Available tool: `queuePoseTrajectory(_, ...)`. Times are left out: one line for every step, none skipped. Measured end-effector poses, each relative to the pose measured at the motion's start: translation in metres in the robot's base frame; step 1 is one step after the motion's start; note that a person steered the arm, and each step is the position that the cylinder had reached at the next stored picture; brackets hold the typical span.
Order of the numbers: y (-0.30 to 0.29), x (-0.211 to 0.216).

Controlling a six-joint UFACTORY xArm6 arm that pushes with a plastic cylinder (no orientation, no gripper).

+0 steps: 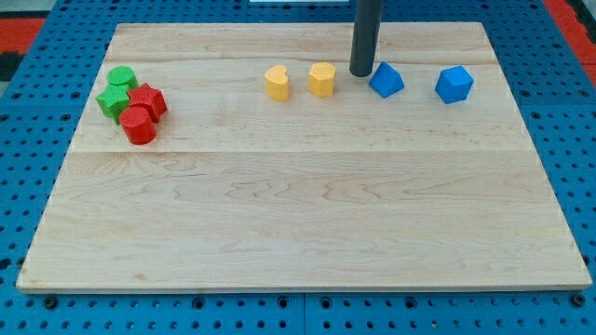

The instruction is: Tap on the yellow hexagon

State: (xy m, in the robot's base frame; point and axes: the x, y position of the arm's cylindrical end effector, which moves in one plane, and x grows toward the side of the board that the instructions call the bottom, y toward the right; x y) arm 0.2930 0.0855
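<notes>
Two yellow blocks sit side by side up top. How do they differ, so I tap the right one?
The yellow hexagon has flat facets; the yellow heart has a notched, lobed top. The hexagon lies nearer my tip, just to its left with a small gap; the heart lies farther toward the view's left. Both are yellow, similar in size, and stand apart in one row.

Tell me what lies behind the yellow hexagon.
Behind the yellow hexagon, toward the view's top, only bare wooden board shows. My tip stands to its right, not behind. The hexagon's back face is hidden.
</notes>
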Motion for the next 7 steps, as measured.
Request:
queuePoseTrajectory(0.002,-0.035)
queuePoseTrajectory(0.018,-0.027)
queuePoseTrajectory(0.024,-0.013)
queuePoseTrajectory(0.030,0.006)
queuePoseTrajectory(0.019,-0.010)
queuePoseTrajectory(0.004,-0.065)
queuePoseTrajectory(-0.102,-0.099)
